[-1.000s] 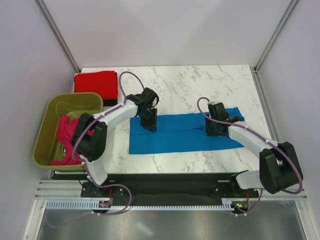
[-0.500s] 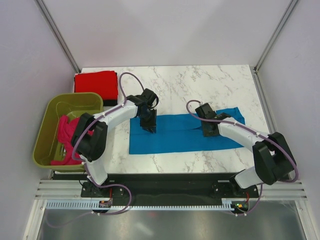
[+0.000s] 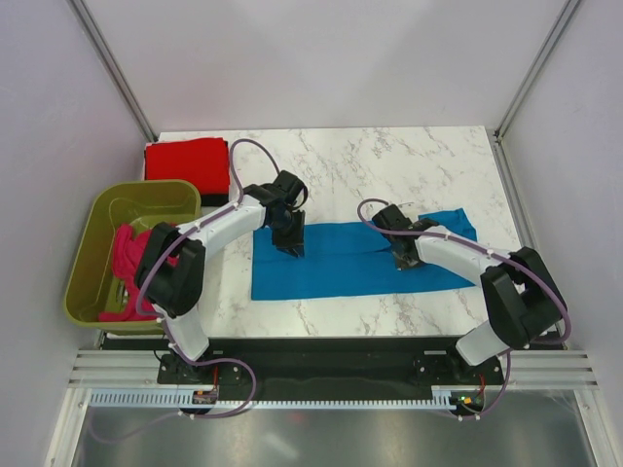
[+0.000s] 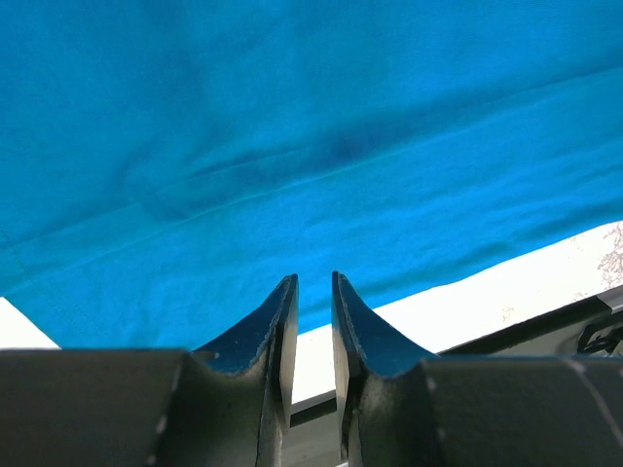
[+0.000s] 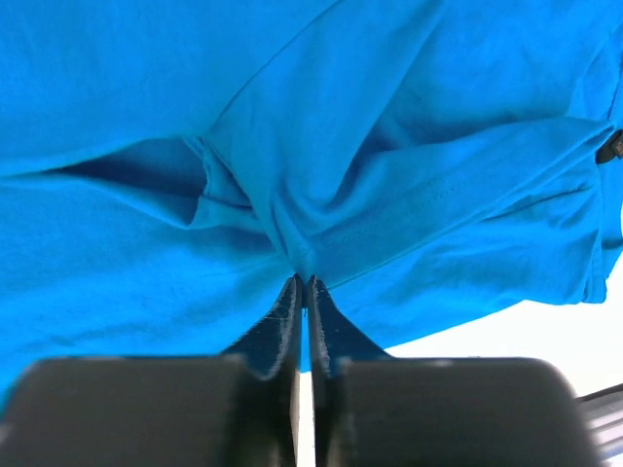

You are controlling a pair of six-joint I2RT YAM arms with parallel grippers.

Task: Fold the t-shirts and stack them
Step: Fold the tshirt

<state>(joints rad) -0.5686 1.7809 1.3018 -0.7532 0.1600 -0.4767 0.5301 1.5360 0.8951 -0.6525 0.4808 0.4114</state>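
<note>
Nearest us, the blue t-shirt [image 3: 331, 270] lies as a long folded strip across the table [image 3: 389, 165]. Our right gripper [image 5: 304, 280] pinches a bunched fold near the strip's right end, its 2 fingers pressed together. Our left gripper [image 4: 313, 280] sits over the left end, fingers a narrow slit apart with nothing between them. Further left, the pink t-shirt [image 3: 125, 258] lies in the green tub [image 3: 83, 258]. Farthest, the red t-shirt [image 3: 185, 161] sits folded at the back-left corner.
</note>
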